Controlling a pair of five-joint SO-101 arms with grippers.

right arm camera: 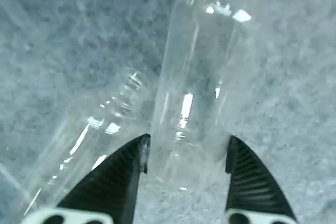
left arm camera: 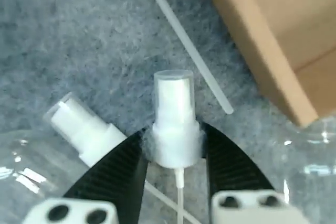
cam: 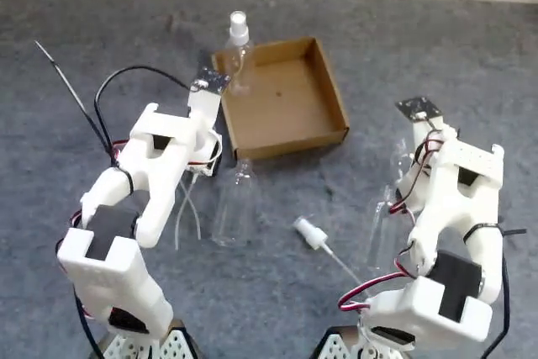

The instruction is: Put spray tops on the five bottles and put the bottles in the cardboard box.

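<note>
My left gripper (left arm camera: 176,153) is shut on a white spray top (left arm camera: 175,121) with a clear cap, its thin tube trailing back between the fingers. In the high view this gripper (cam: 202,172) sits just off the cardboard box's (cam: 290,145) front left corner. Beside it lies another spray top (left arm camera: 79,129). My right gripper (right arm camera: 186,156) is part open around a clear bottle (right arm camera: 202,77) lying on the mat, with a second open bottle (right arm camera: 94,135) alongside. Another open bottle (cam: 234,203) lies in front of the box. A loose spray top (cam: 309,233) lies mid-table. One capped bottle (cam: 238,44) leans at the box's back left corner.
The grey mat (cam: 378,48) covers the table. Another spray top's thin tube (left arm camera: 184,40) lies near the box wall (left arm camera: 273,51). Black cable (cam: 126,81) loops behind the left arm. The box floor (cam: 286,98) is bare but for a capped bottle.
</note>
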